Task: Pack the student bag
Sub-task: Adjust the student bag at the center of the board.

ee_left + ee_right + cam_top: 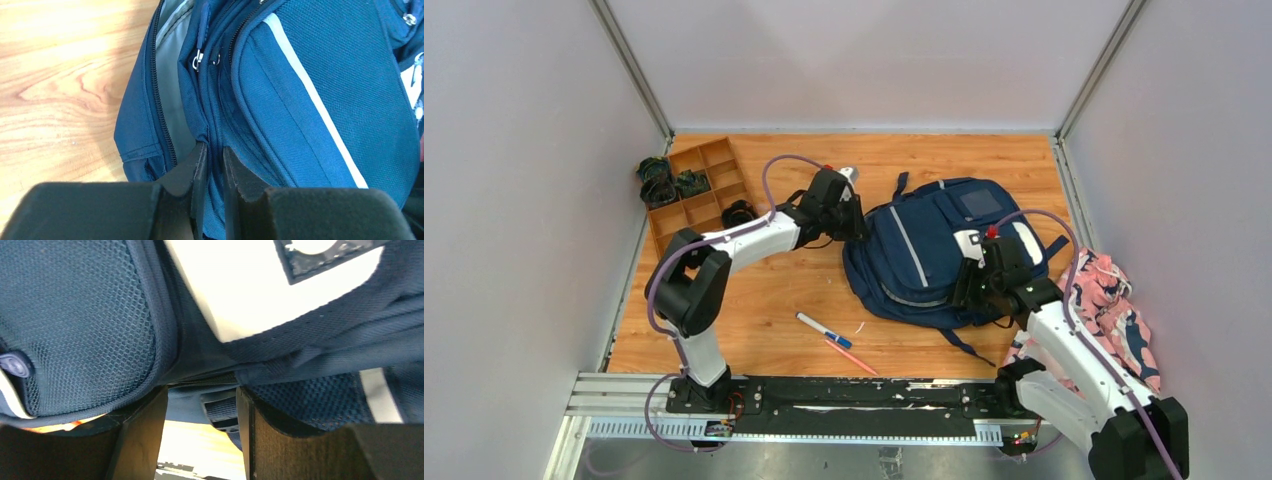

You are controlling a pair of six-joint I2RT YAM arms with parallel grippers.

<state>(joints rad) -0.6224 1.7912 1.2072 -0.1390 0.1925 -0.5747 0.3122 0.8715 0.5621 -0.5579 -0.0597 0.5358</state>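
Note:
The student bag (929, 255), navy with light grey stripes, lies flat at the middle right of the wooden table. My left gripper (856, 226) is at the bag's left edge. In the left wrist view it (215, 148) is shut on a fold of the bag's blue fabric (300, 90), beside an unzipped opening with grey lining (172, 75). My right gripper (970, 290) is at the bag's near right side. Seen from the right wrist, it (201, 391) stands open, with mesh padding (80, 325) and a strap buckle (220, 410) just past the fingertips.
A wooden divider tray (692, 196) with dark items stands at the back left. A blue-and-white marker (823, 330) and a red pen (851, 357) lie in front of the bag. A pink-and-navy cloth bundle (1116, 310) lies at the right edge. Grey walls enclose the table.

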